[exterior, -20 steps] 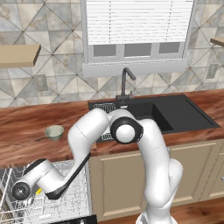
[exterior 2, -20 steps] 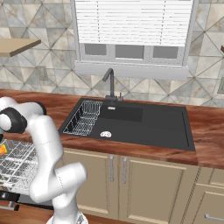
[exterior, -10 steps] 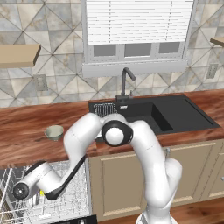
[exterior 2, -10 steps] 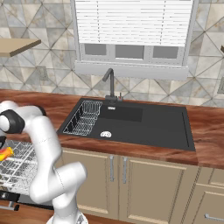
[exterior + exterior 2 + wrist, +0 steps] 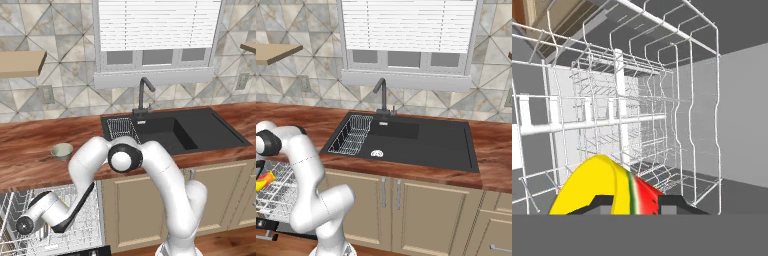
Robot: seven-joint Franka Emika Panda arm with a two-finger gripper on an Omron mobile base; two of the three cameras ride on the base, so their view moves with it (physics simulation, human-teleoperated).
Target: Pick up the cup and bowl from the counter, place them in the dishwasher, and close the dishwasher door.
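Left base view was taken up largest by the tabletop (image 5: 30, 150), a long reddish-brown slab, with the dishwasher (image 5: 85, 230) standing open beneath it and its white wire racks drawn out. Down among those racks the arm was reached. In the hand view the pincer (image 5: 630, 202) was seen narrowed on the cup (image 5: 602, 187), its two dark tips set one against the yellow wall and one against the red-orange patch, the wire rack rising just beyond. The cup (image 5: 265, 181) was also glimpsed in the right base view, over the rack. It was judged light, stiff and smooth-sided, so a grip across its tapered wall could slip; a hold nearer the rim was judged safer. The bowl (image 5: 62, 151) was left on the tabletop, well apart from the arm; shallow and plain, it was judged best pinched at its rim. No writing, brand or label could be read anywhere.
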